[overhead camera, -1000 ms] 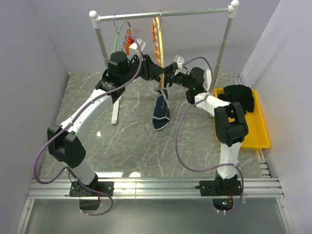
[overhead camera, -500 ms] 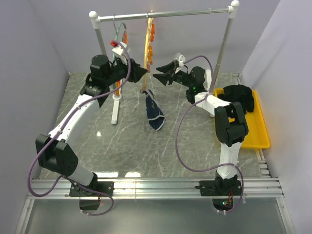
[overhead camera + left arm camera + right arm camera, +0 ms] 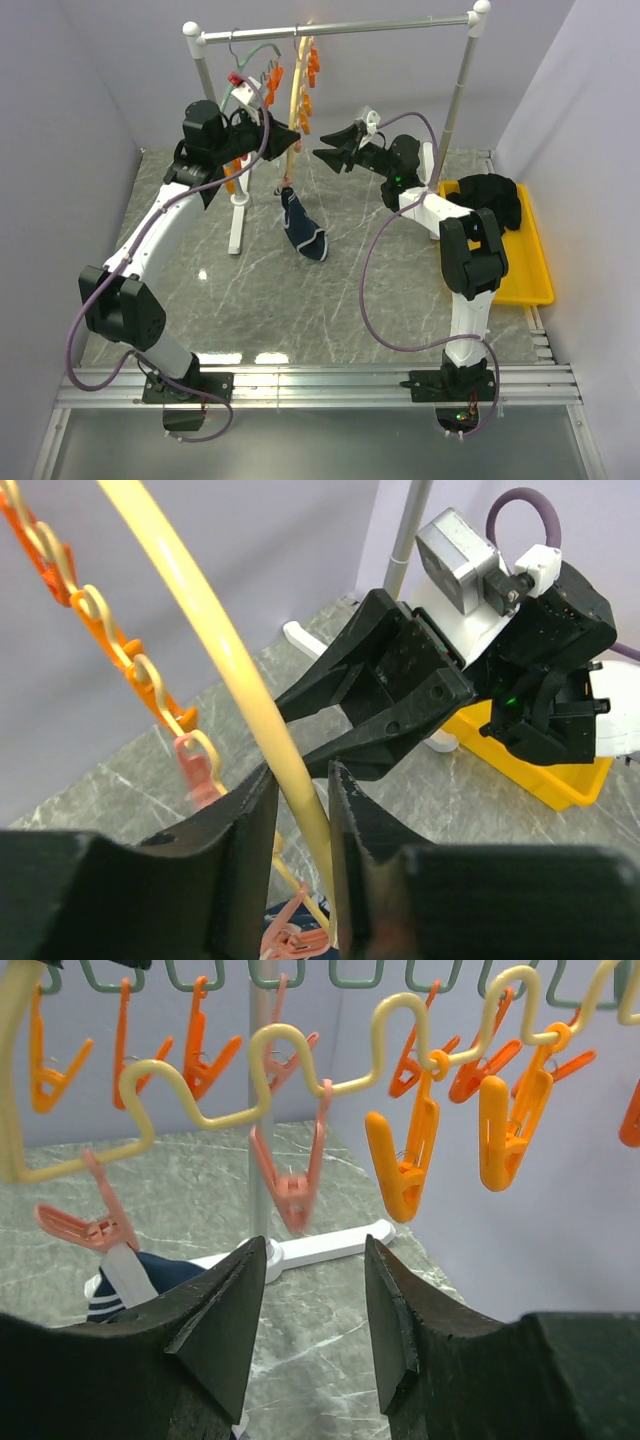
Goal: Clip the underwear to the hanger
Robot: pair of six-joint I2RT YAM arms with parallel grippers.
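The yellow hanger (image 3: 293,100) hangs from the rack bar, with orange clips (image 3: 400,1165) along its wavy rail (image 3: 200,1110). My left gripper (image 3: 288,140) is closing on the hanger's yellow arc (image 3: 200,610), which runs between its jaws (image 3: 300,785). The navy underwear (image 3: 302,235) dangles from one low clip (image 3: 85,1230). Its white-trimmed edge shows in the right wrist view (image 3: 150,1272). My right gripper (image 3: 324,156) is open and empty, just right of the hanger and apart from it (image 3: 310,1260).
A green hanger (image 3: 245,62) hangs left of the yellow one. The white rack has posts (image 3: 208,95) and a foot (image 3: 236,230) on the marble table. A yellow tray (image 3: 525,285) with a black clothing pile (image 3: 495,198) lies at the right.
My right gripper stayed open and hardly moved. My left gripper swung the hanger and the hanging underwear to the left.
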